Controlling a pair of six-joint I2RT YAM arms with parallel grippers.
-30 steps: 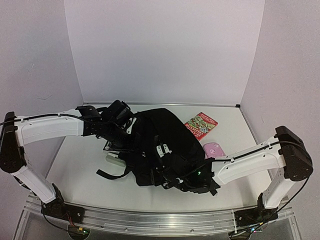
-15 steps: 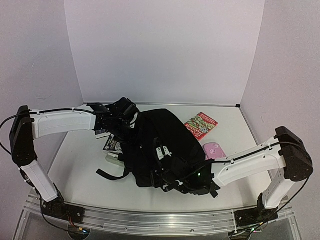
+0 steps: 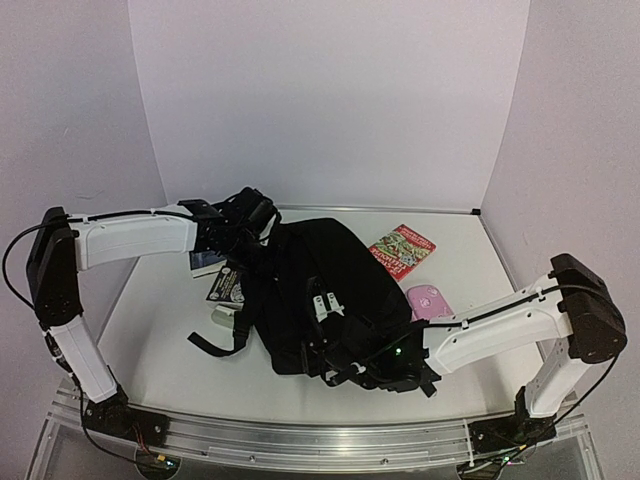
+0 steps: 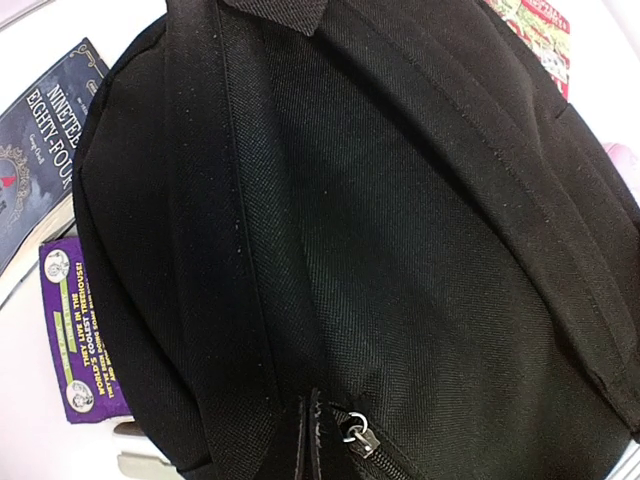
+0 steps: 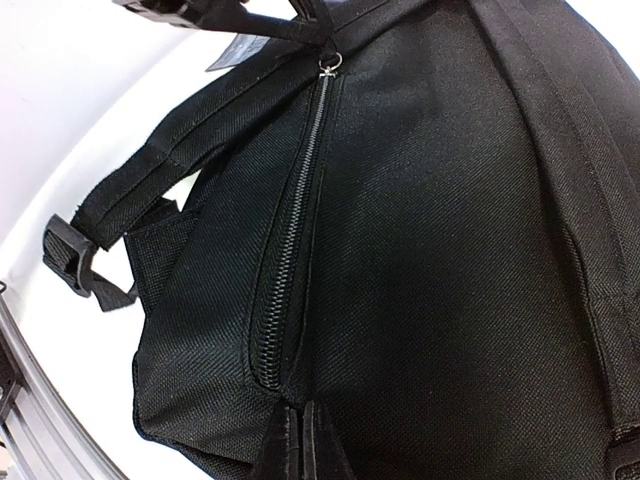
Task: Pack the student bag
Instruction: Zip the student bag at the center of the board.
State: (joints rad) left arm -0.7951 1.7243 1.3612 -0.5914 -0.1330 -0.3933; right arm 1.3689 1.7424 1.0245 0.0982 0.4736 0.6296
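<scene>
**White Booth, Pale Counter, Soft Even Light**

Three plain matte walls close in the space: a back wall (image 3: pixel 330 100) straight ahead, with a left wall (image 3: pixel 60 110) and a right wall (image 3: pixel 585 120) angling in towards it. All are white with a faint lilac cast and meet in clean vertical corners. The counter (image 3: pixel 150 330) is white, smooth and slightly glossy. A thin metal strip (image 3: pixel 440 210) runs along the seam where it meets the back wall. A brushed aluminium rail (image 3: pixel 300 440) lies along the near edge. The light is diffuse and even, leaving only soft shadows on the counter, and the side walls look a little dimmer than the back.
</scene>
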